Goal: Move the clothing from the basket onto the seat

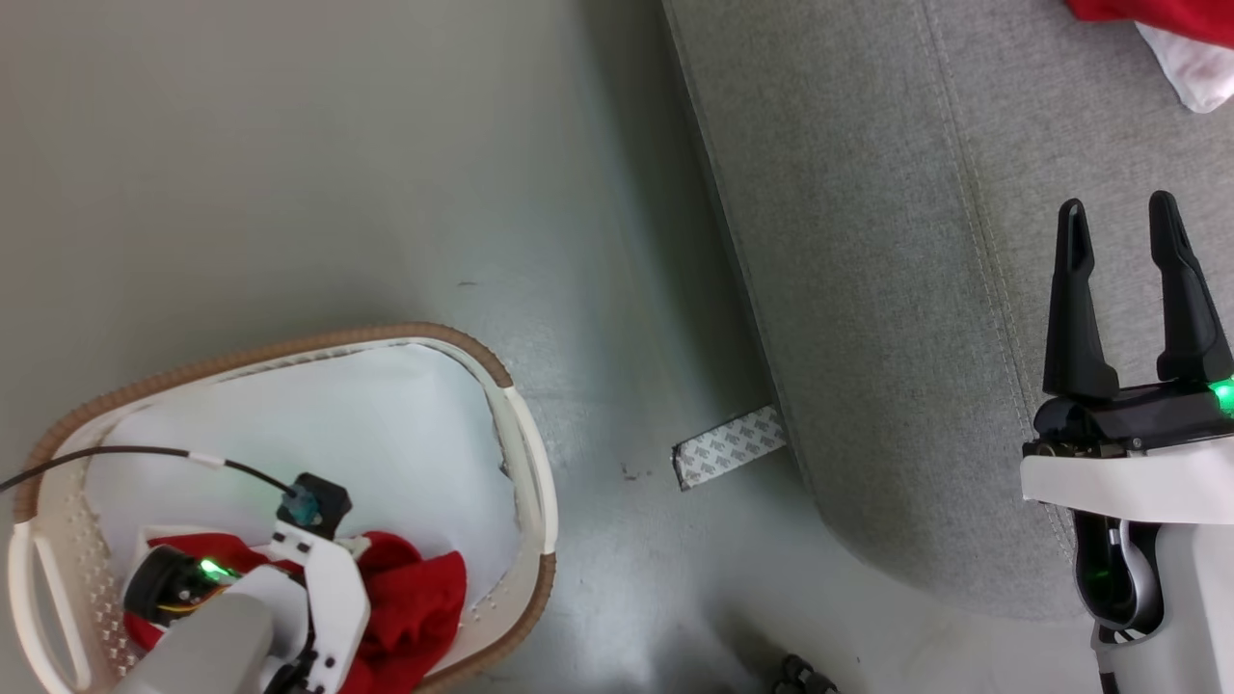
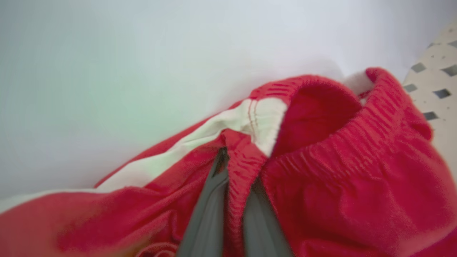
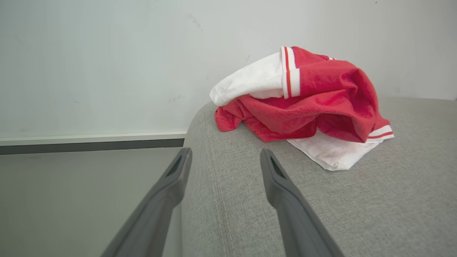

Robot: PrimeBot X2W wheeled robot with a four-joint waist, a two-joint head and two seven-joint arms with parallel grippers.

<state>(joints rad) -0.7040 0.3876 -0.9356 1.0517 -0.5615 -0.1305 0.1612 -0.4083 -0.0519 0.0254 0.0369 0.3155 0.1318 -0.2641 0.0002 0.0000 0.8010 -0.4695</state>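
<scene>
left jaws tight around clothing (image 2: 321, 160), deep in basket (image 1: 530, 463)

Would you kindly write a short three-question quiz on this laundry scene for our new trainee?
1. True or false: the right gripper, above the seat, is open and empty.
2. The left gripper pinches the red garment where? A) in the basket B) on the seat C) in mid-air
3. In a few words: what lies on the seat?
Key: 1 true; 2 A; 3 a red-and-white garment.
</scene>
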